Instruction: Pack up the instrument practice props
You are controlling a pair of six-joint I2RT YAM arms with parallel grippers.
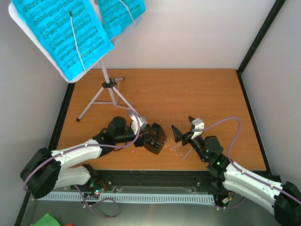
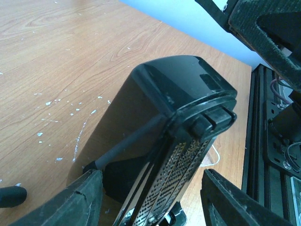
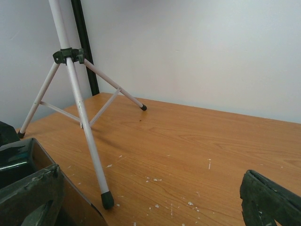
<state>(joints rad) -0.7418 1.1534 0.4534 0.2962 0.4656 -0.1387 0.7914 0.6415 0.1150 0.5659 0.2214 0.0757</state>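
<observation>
Centring the small black pyramid metronome [image 2: 178, 108] inside the left gripper [image 2: 150, 197] should prevent slipping; whether its jaws pinch it, I cannot tell. Right gripper [image 1: 185, 129] gapes empty.

Even bright light, soft shadows, sheen on metronome [image 2: 178, 80], foreground perhaps blurred

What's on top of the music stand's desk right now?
Two cyan sheet-music pages, each pinned by a thin retainer wire. They cover nearly all of the desk; its white shows only at the left rim, the lower edge and between the pages.
</observation>
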